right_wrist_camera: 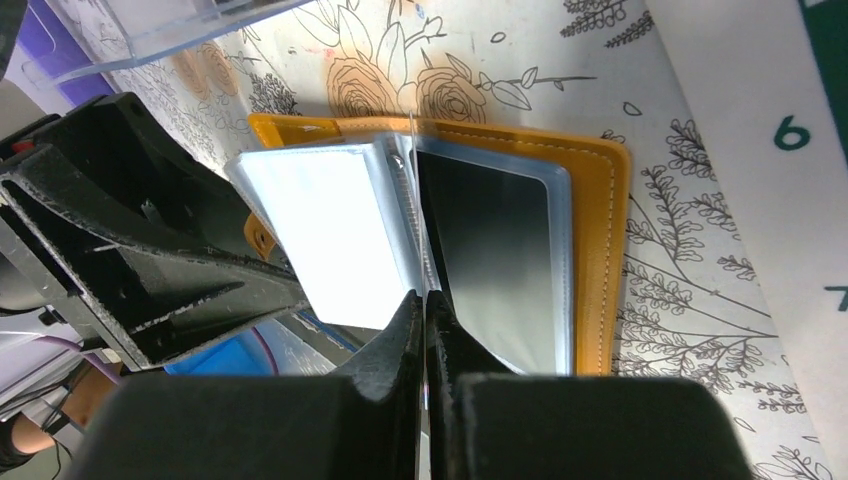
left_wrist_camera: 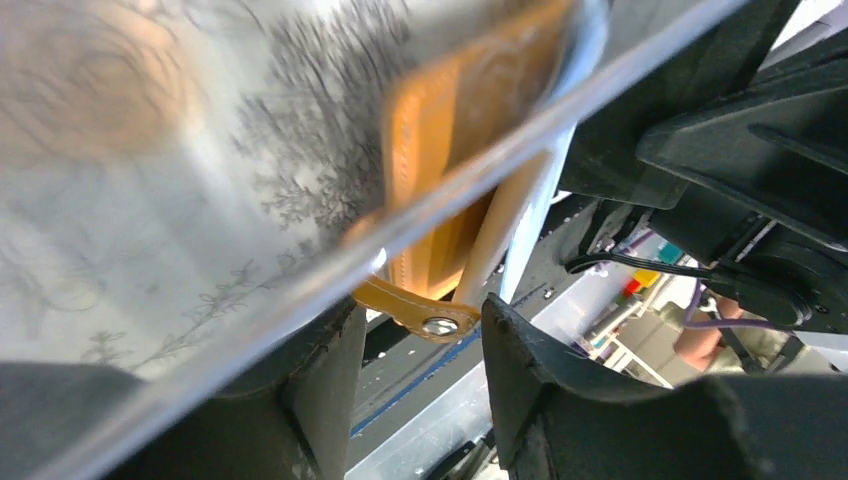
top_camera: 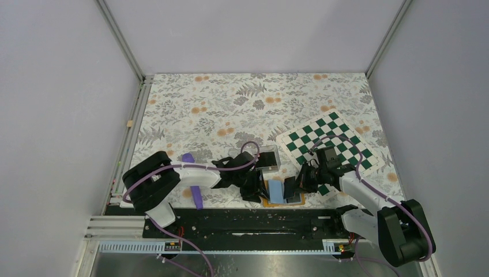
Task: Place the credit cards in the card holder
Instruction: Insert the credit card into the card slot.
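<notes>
Surface [top_camera: 230,104] bears the card holder [right_wrist_camera: 600,230] lying open (sleeves up), so its pockets can be reached; the left claw [left_wrist_camera: 420,335] stands spread by its snap tab [left_wrist_camera: 437,324], likely steadying it; the right claw [right_wrist_camera: 425,310], pressed together, touches its sleeves; one dark card [right_wrist_camera: 495,270] sits inside.

Overall light: bright, even and diffuse from overhead; the tablecloth [top_camera: 230,109] beyond the card holder [top_camera: 271,203] is evenly lit.
Shadows: soft, faint and short; the darkest patch sits just left of the card holder in the top view.
Glare: right wrist view, the pocket sleeve [right_wrist_camera: 330,240] on the card holder's left half is burnt out white; the right half carries a grey sheen.
Blur: left wrist view, heavy smear above and left of the card holder; floral print washed out.
Focus: right wrist view, card holder stitching sharp; the foreground below it is soft.
</notes>
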